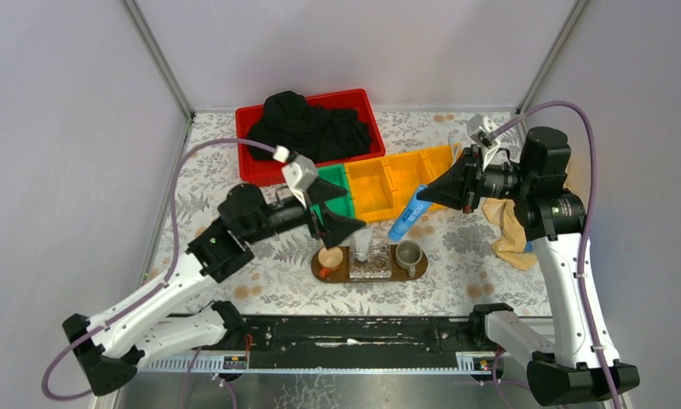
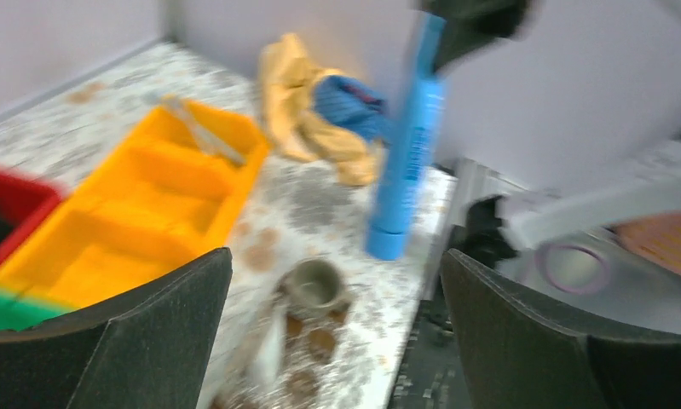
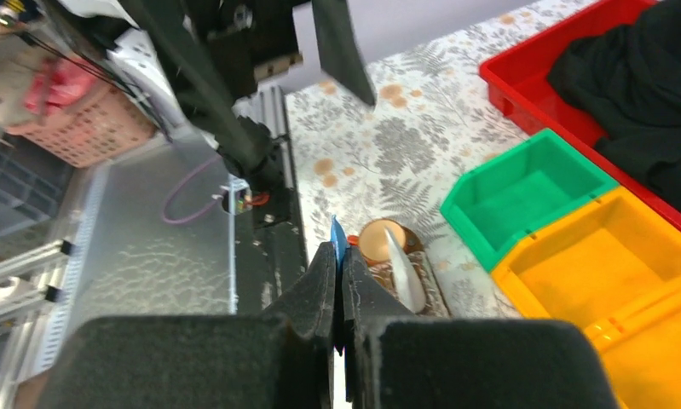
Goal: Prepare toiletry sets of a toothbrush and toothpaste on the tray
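Glossy plastic toothpaste (image 1: 409, 215), dark wooden tray (image 1: 318, 272), smooth plastic yellow bins (image 1: 372, 189), matt black cloth (image 1: 311, 128)

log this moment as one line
left gripper: open, empty | right gripper: shut on blue toothpaste tube, held in air | tray: tube not yet on it

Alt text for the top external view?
The right tool holds a bright blue flat toothpaste tube above the table, near a dark-brown oval wooden tray. The left tool hovers by a silvery-white tube on that tray; yellow plastic bins lie behind.

Blue toothpaste (image 1: 409, 215) airborne, tilted; silvery tube (image 1: 363, 244) seemingly on tray (image 1: 348, 274).
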